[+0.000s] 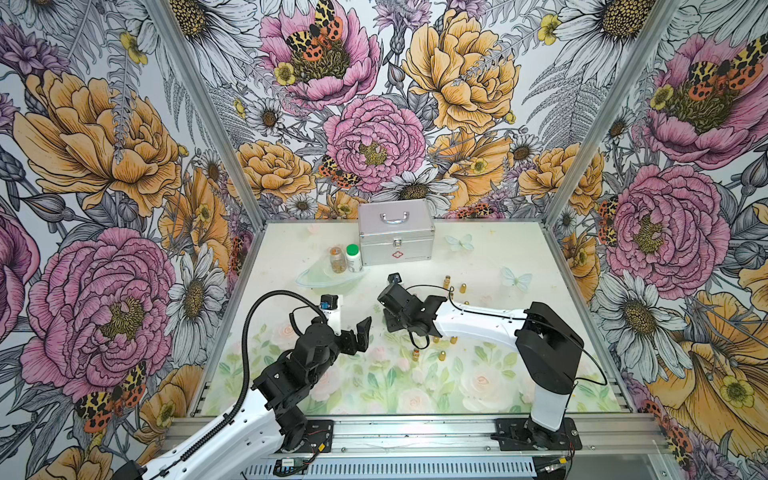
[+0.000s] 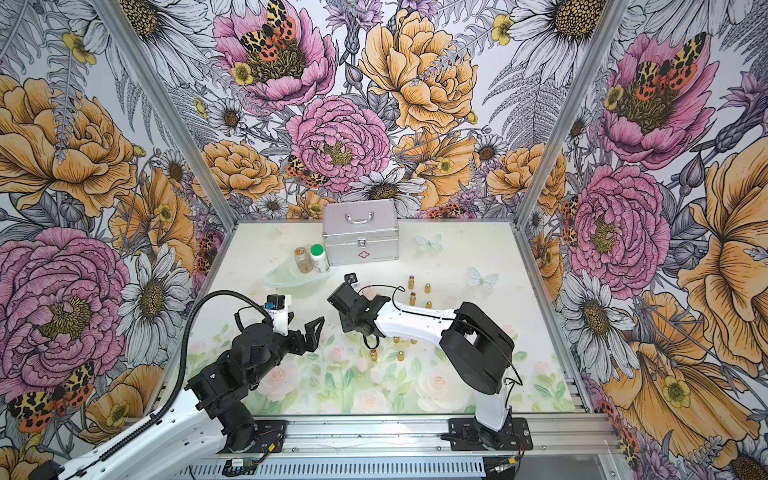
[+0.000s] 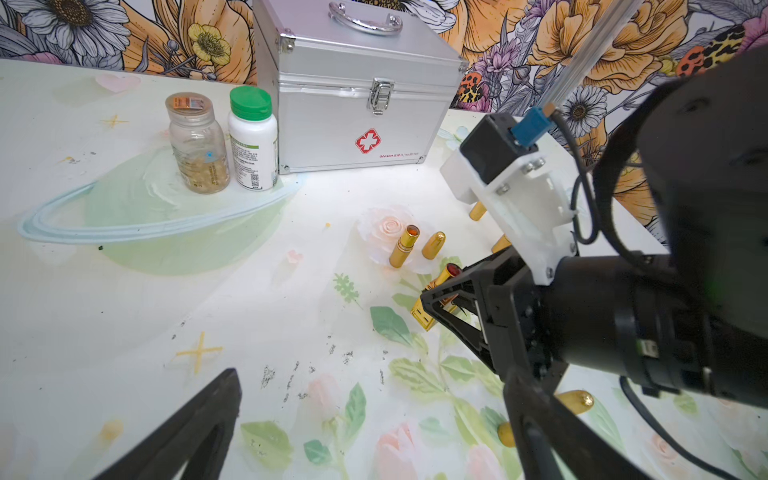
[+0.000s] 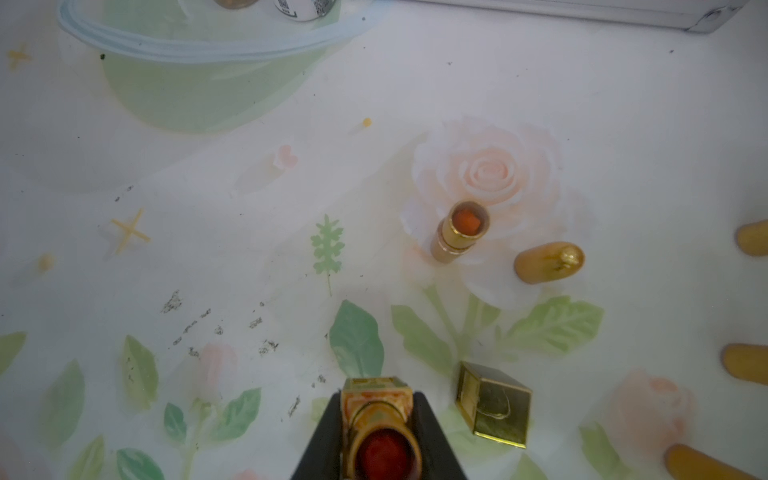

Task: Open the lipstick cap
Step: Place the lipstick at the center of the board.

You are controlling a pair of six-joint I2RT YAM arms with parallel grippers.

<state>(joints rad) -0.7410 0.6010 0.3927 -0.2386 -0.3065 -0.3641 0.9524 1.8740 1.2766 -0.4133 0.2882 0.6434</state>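
Observation:
My right gripper (image 4: 378, 399) is shut on a gold lipstick (image 4: 384, 449) with a square base, and its red stick is bare. The square gold lipstick cap (image 4: 494, 405) lies loose on the table, just beside the gripper and apart from the tube. In the left wrist view the same lipstick (image 3: 446, 276) shows between the right gripper's black fingers (image 3: 432, 297). My left gripper (image 3: 374, 415) hangs over the table with its jaws wide apart and nothing between them. In both top views it (image 1: 362, 334) sits a short way left of the right gripper (image 1: 392, 322).
A round gold lipstick (image 4: 459, 230) stands uncapped beside a bullet-shaped gold cap (image 4: 548, 262), and several more gold pieces (image 4: 744, 363) lie further right. At the back stand a silver first-aid case (image 1: 395, 235), a clear pill jar (image 1: 337, 259) and a white green-capped bottle (image 1: 353, 257).

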